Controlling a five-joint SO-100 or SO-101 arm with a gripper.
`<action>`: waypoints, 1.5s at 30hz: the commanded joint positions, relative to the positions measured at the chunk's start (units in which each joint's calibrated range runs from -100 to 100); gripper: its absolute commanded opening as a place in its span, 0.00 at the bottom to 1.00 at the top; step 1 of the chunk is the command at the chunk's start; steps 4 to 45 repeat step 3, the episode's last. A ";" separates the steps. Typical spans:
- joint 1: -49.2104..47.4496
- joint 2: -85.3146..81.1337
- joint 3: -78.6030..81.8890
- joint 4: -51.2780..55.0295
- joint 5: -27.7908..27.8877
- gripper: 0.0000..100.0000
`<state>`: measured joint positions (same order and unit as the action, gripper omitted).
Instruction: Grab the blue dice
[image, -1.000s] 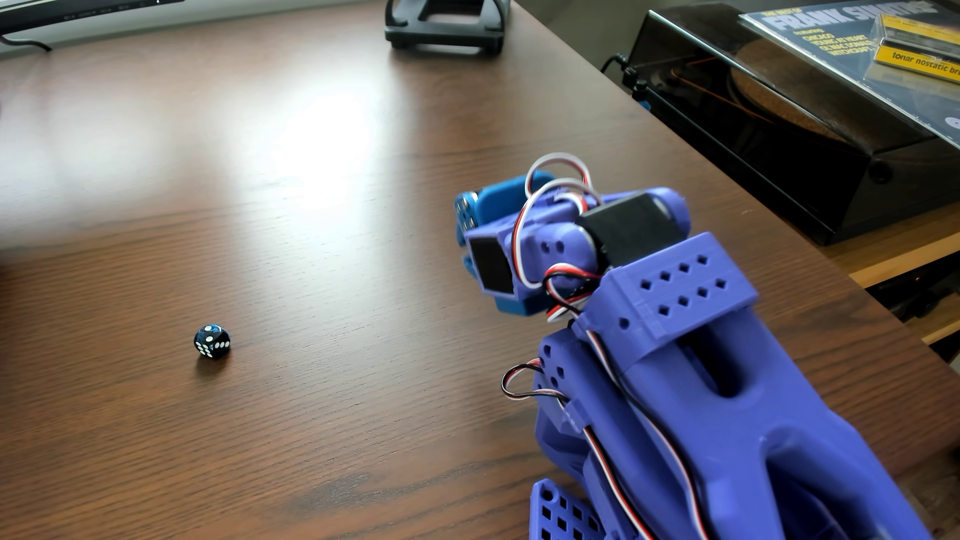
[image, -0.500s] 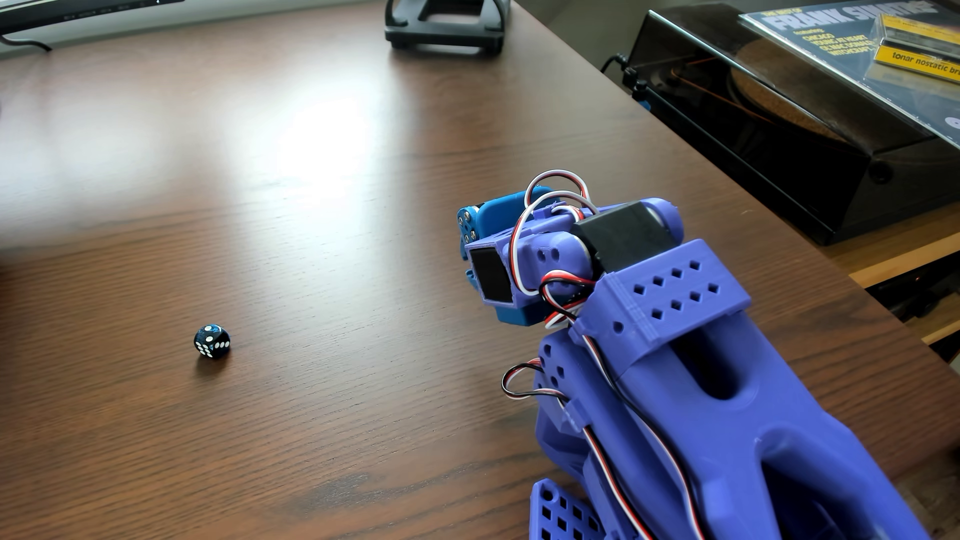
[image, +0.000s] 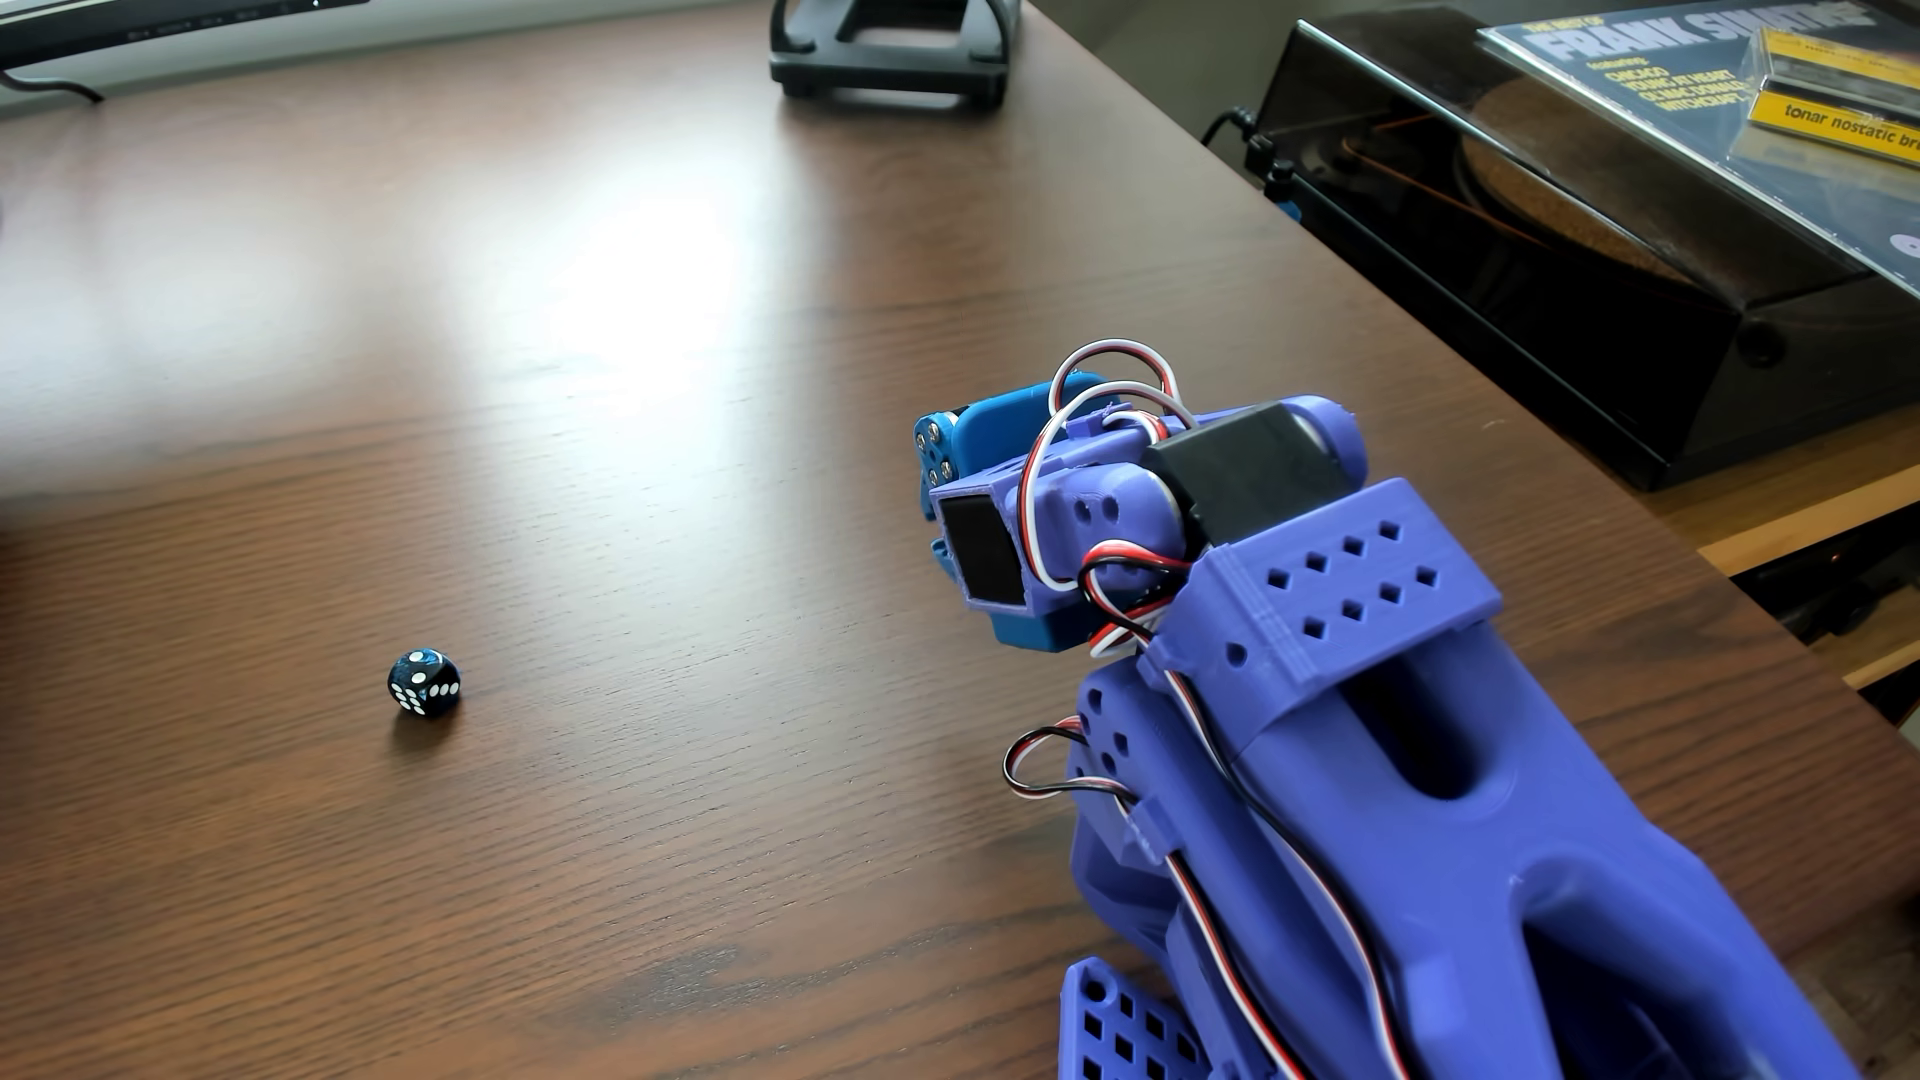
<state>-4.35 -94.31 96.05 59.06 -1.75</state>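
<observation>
The blue dice (image: 424, 682), a tiny dark navy cube with white pips, sits alone on the brown wooden table (image: 623, 436) at the left of the other view. My purple arm (image: 1403, 789) comes in from the bottom right and is folded up. Only the brighter blue body of the gripper (image: 977, 457) shows past the wrist, far to the right of the dice and well apart from it. Its fingertips are hidden behind the wrist parts, so how its jaws stand cannot be made out.
A black stand (image: 894, 52) sits at the table's far edge. Beyond the right table edge is a black record player (image: 1558, 270) with a record sleeve (image: 1714, 93) on it. A dark monitor base (image: 156, 21) shows at top left.
The wrist and gripper sank slightly in the picture between one second and half a second ago, and have held still since. The dice has not moved.
</observation>
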 joint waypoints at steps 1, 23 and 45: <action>0.42 -0.33 -0.30 -1.30 -0.19 0.04; 0.42 -0.33 -0.30 -1.30 -0.19 0.04; 0.42 -0.33 -0.30 -1.30 -0.19 0.04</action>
